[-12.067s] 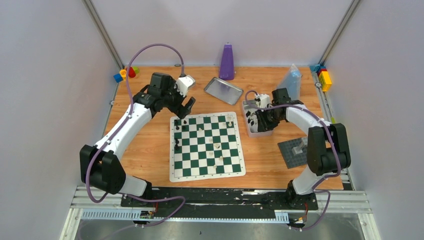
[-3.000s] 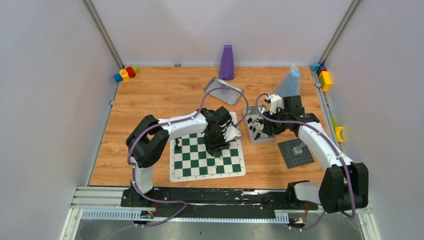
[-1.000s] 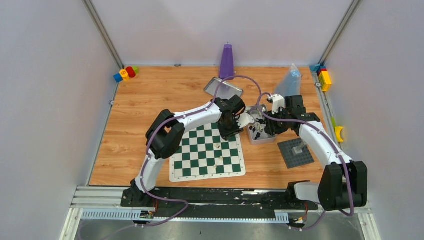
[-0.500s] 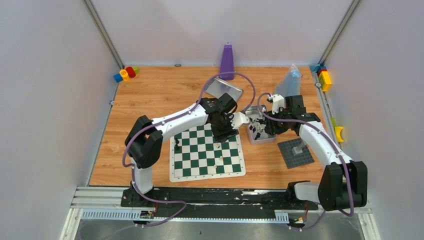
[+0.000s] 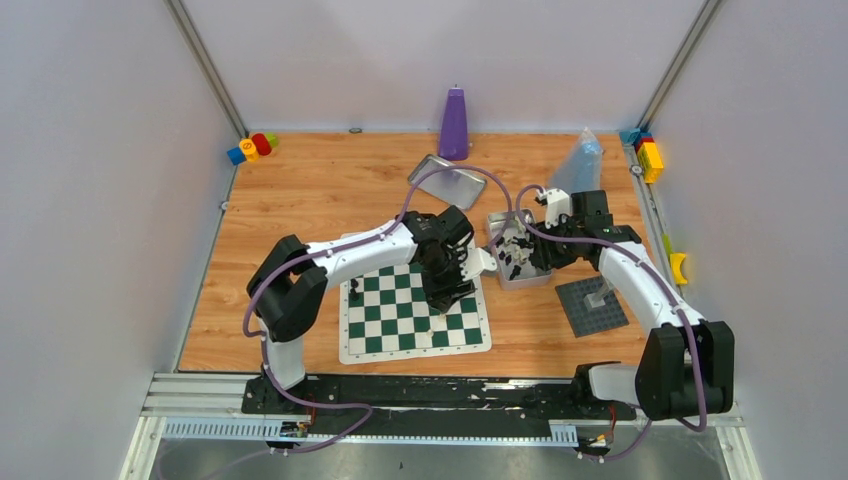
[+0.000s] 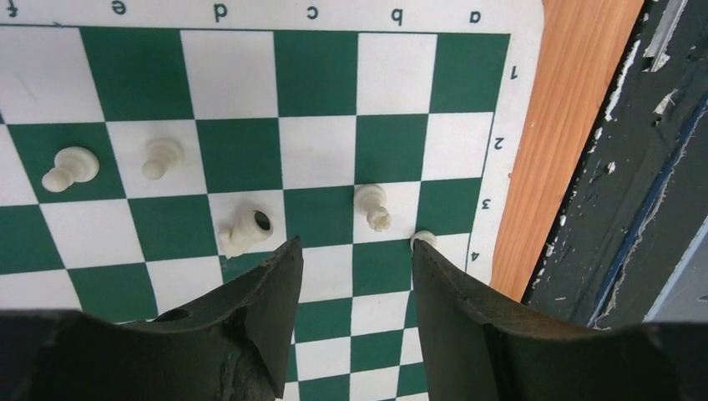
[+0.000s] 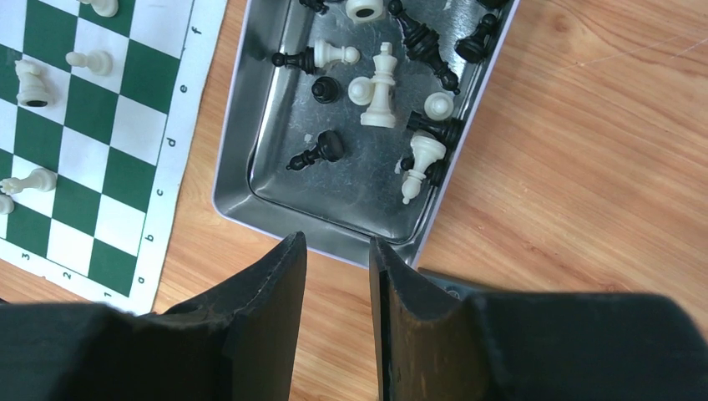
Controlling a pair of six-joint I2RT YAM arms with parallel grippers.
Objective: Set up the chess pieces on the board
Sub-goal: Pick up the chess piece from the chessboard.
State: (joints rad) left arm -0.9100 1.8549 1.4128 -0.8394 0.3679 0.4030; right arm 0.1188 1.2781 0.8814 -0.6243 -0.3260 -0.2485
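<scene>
The green and white board (image 5: 380, 330) lies in the middle of the table. My left gripper (image 6: 355, 244) hangs open over its right part (image 5: 445, 290) with nothing between the fingers. Below it stand cream chess pieces (image 6: 163, 157); one (image 6: 246, 230) lies on its side, and another (image 6: 423, 238) peeks out at the right fingertip. A black piece (image 5: 352, 290) stands at the board's left edge. My right gripper (image 7: 336, 241) is open by a narrow gap, empty, over bare wood just short of a silver tin (image 7: 250, 175) that holds several black and cream pieces (image 7: 380, 83).
A flat metal tray (image 5: 447, 183), a purple bottle (image 5: 454, 125) and a clear plastic bag (image 5: 580, 165) stand behind the board. A dark grey studded baseplate (image 5: 590, 305) lies at the right. Coloured blocks sit in the back corners (image 5: 250, 148) (image 5: 648, 155).
My left gripper has swung from the tin's edge back over the board's right half, and its jaws are closing. The right arm has shifted a little.
</scene>
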